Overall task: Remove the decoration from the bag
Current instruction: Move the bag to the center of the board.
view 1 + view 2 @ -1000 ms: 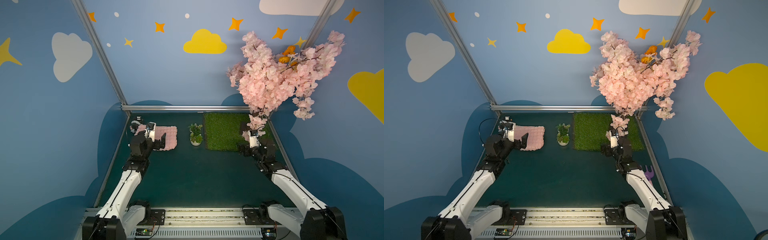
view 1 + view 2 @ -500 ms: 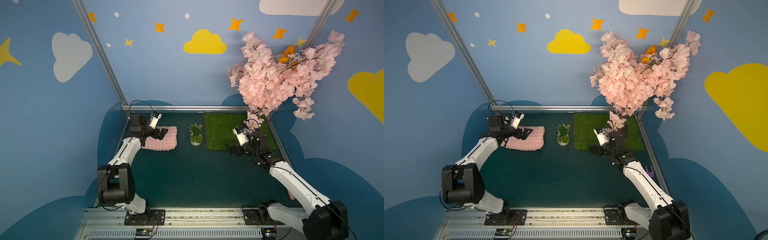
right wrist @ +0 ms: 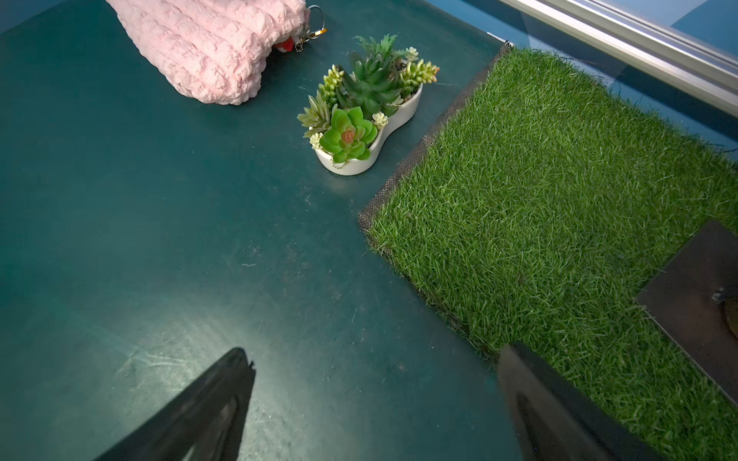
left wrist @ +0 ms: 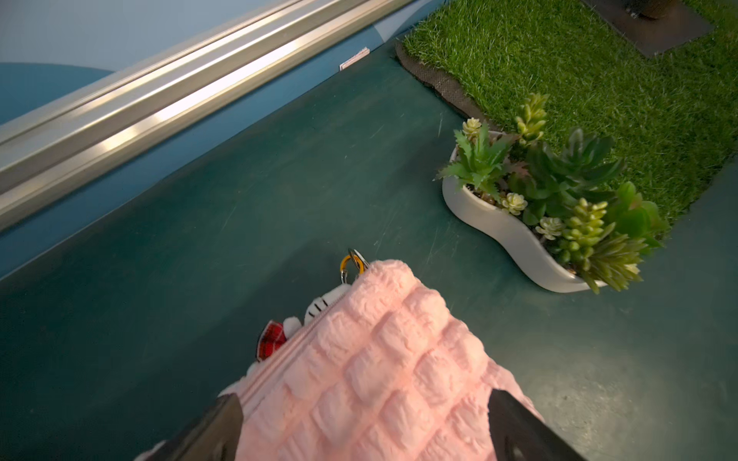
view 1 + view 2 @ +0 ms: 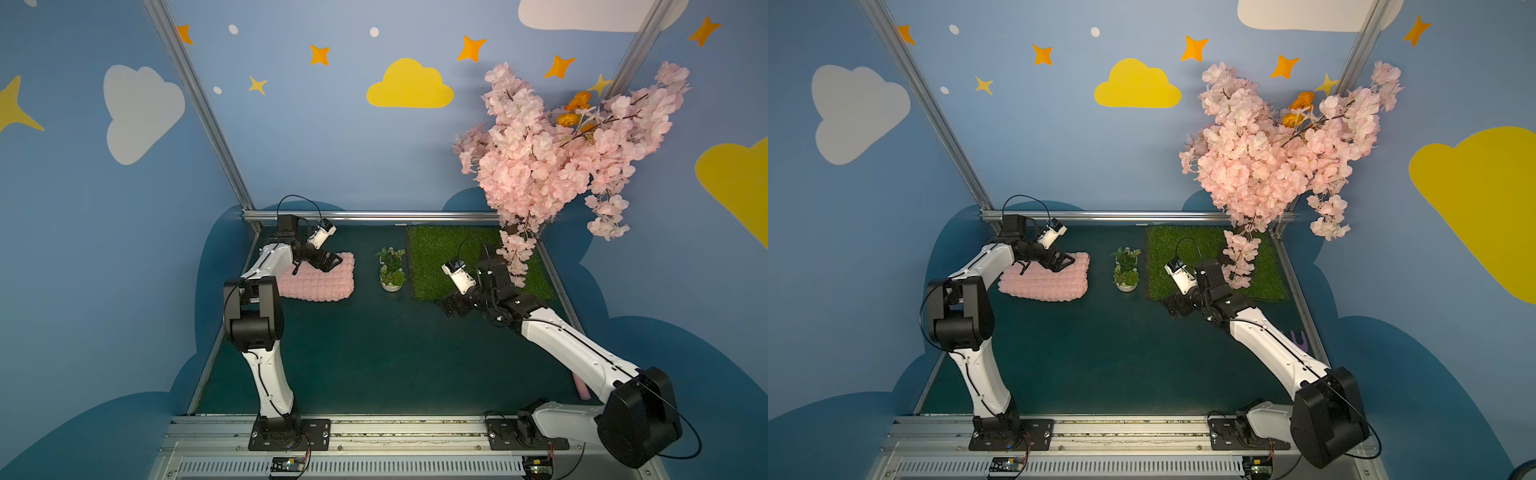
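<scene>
The tabletop point(image 5: 374, 353) is dark green and mostly bare through its middle and front, the widest free room in both top views. A metal rail point(image 5: 374, 216) closes the rear edge, and slanted frame posts bound the two sides. A grass mat point(image 5: 436, 257) fills the rear right corner and carries the base of a pink blossom tree point(image 5: 561, 158), whose branches hang over that corner.

The bag point(image 5: 320, 282) lies flat at the rear left, close to the rail, with a strip of bare tabletop between them. The left claw point(image 5: 328, 264) hovers over the bag's rear part, spread wide. In the left wrist view its fingers point(image 4: 515, 427) stand on either side of the pink fabric; I cannot tell whether they touch it. The right claw point(image 5: 451, 307) hangs above the front edge of the grass mat, also spread wide and holding nothing, with open tabletop below it.

The bag's zip looks shut along the stretch that shows, and its contents are hidden. The decoration point(image 4: 323, 303) lies outside, tucked against the zip edge on the rail side, hung from a key ring point(image 4: 353, 263) at the bag's corner. A white planter point(image 5: 390, 278) stands between the bag and the grass mat, apart from the bag, and holds green succulents.
</scene>
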Controlling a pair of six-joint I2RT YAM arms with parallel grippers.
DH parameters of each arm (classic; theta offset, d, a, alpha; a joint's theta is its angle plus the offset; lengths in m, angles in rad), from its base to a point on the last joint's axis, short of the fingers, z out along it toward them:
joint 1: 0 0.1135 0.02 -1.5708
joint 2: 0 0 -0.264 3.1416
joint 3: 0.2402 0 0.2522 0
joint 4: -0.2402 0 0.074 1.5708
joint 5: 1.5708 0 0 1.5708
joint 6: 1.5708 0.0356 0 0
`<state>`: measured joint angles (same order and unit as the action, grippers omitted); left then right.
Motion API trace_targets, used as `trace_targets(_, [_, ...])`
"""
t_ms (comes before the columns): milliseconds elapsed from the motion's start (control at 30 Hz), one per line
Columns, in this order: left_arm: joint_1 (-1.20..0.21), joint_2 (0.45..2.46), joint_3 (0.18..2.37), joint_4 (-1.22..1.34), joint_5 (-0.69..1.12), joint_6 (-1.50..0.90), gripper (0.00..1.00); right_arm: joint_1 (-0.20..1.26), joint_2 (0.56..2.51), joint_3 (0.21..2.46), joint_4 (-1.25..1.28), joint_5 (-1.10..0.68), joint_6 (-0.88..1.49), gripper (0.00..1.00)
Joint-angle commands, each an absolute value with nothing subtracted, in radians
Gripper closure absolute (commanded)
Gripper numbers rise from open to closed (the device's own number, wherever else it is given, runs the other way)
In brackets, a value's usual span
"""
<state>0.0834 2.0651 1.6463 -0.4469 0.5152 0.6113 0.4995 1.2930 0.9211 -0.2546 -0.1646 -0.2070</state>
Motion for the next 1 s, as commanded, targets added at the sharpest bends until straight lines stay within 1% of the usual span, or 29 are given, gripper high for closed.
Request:
trace_targets(0, [0.072,2.123,1.767,-0.541,0.499,0.675,0.02,0.506,1.321,0.959,-0.29,-0.158,-0.223,0.02])
trace_targets(100, [0.064,2.184,1.84,-0.582,0.485,0.703,0.02,0.508,1.344,0.976,-0.305,-0.166,-0.227,0.02])
trace_targets(400, [0.046,2.301,1.937,-0.658,0.438,0.766,0.03,0.508,1.382,0.996,-0.33,-0.161,-0.228,0.02])
trace_targets(567, [0.046,2.341,1.967,-0.665,0.441,0.768,0.03,0.511,1.404,1.016,-0.338,-0.173,-0.214,0.02])
trace_targets(700, [0.035,2.381,1.984,-0.702,0.407,0.78,0.05,0.514,1.423,1.033,-0.352,-0.183,-0.211,0.02])
trace_targets(833, [0.023,2.414,1.998,-0.728,0.376,0.785,0.1,0.52,1.436,1.044,-0.359,-0.192,-0.203,0.02])
trace_targets(900, [0.019,2.424,2.006,-0.729,0.362,0.78,0.15,0.527,1.439,1.045,-0.36,-0.188,-0.203,0.02])
trace_targets(967, [0.018,2.43,2.011,-0.724,0.353,0.773,0.22,0.529,1.441,1.044,-0.36,-0.183,-0.202,0.02])
